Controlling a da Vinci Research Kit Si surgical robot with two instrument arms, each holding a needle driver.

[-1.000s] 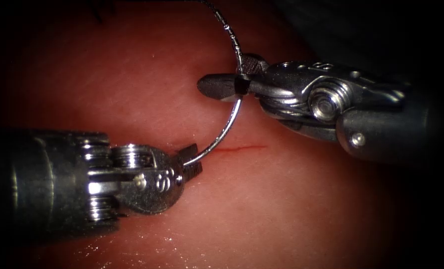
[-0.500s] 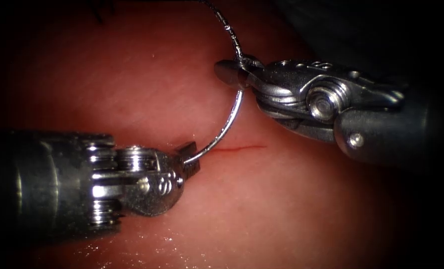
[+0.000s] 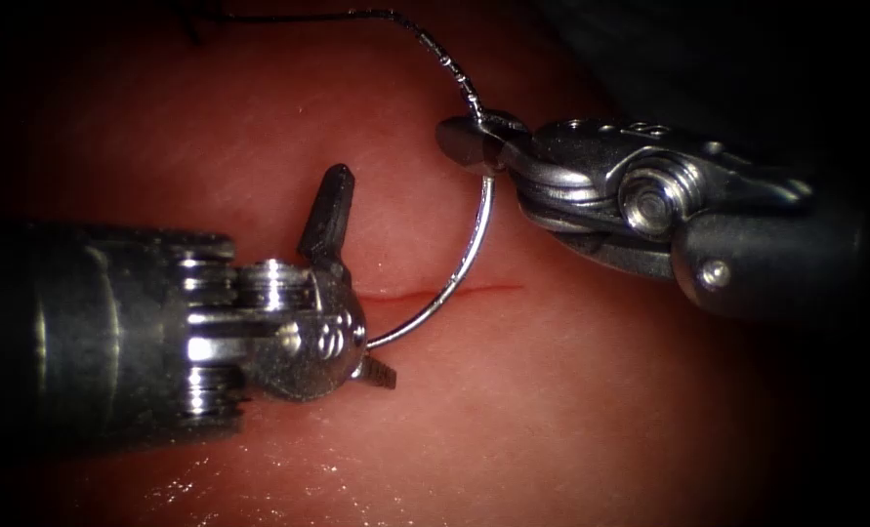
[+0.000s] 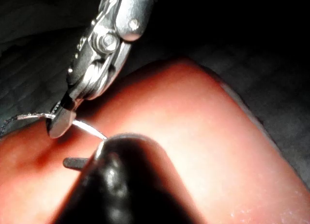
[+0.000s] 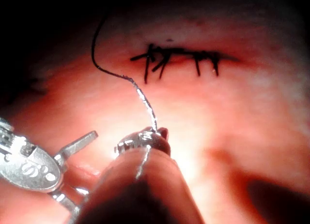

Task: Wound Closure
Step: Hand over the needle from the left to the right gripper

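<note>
the right tool (image 3: pixel 474 144) is clamped on the needle (image 3: pixel 459 271) at its thread end, where the thread (image 3: pixel 444 60) joins. from that grip the needle curves down and away toward the left tool (image 3: pixel 352 283), whose jaws now stand wide apart and hold nothing; half a second ago they were closed on the needle's other end, so this is a handover, with the needle released to the right tool. the needle hangs over the thin red cut (image 3: pixel 454 291) in the tissue (image 3: pixel 571 410), and does not look embedded. beyond the right tool the thread trails off toward a row of dark stitches (image 5: pixel 179 59). any next move calls for a firm hold on the curve.
</note>
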